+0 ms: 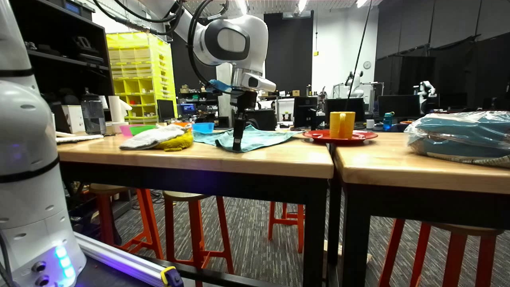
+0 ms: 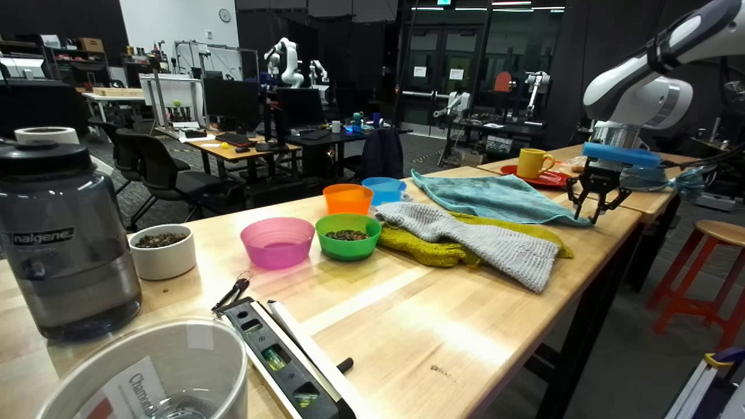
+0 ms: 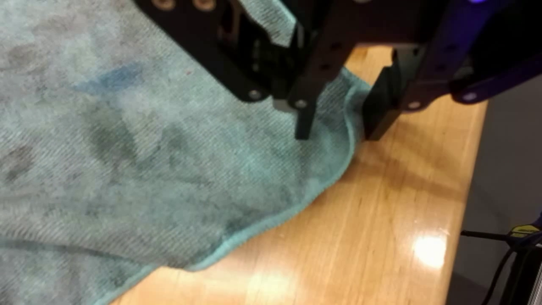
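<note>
A teal cloth (image 3: 169,169) with darker stains lies spread on the wooden table, and it shows in both exterior views (image 1: 261,137) (image 2: 489,195). My gripper (image 3: 337,138) points down at the cloth's edge close to the table's border; it also shows in both exterior views (image 1: 236,146) (image 2: 585,217). Its jaws stand apart. One finger is over the cloth and the other is at its hem, with a raised fold of cloth between them. Whether the fingertips touch the table is unclear. A grey knit cloth (image 2: 483,238) lies on a mustard cloth (image 2: 419,247) beside the teal one.
A yellow mug (image 1: 342,125) stands on a red plate (image 1: 318,136) near the table joint. Pink (image 2: 277,241), green (image 2: 349,244), orange (image 2: 348,198) and blue (image 2: 384,189) bowls stand nearby. A bottle (image 2: 64,244) and a spirit level (image 2: 273,355) are farther off.
</note>
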Controlling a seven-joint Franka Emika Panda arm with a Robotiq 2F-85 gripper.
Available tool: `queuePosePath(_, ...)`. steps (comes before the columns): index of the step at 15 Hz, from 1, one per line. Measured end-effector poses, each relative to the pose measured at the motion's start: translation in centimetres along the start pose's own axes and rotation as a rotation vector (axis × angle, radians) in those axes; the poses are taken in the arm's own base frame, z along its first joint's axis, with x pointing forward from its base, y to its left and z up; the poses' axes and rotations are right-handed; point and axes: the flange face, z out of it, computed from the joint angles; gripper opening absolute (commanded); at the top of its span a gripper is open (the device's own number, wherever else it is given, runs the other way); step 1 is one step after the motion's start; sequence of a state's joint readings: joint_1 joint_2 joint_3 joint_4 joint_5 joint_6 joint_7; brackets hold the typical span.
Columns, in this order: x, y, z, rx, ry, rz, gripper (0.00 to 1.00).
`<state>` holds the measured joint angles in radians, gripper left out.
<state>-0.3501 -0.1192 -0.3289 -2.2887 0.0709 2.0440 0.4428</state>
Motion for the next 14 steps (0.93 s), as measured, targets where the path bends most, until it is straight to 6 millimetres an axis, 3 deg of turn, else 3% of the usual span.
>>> queuePosePath(2,0.0,0.0,0.0,0.001,0.002,0.0,0.0)
queuePosePath(10,0.4,0.0,-0.9,0.013,0.022,0.002,0.01)
queuePosePath(14,0.8,0.6,-2.5,0.027,0.041,-0.01,0.01)
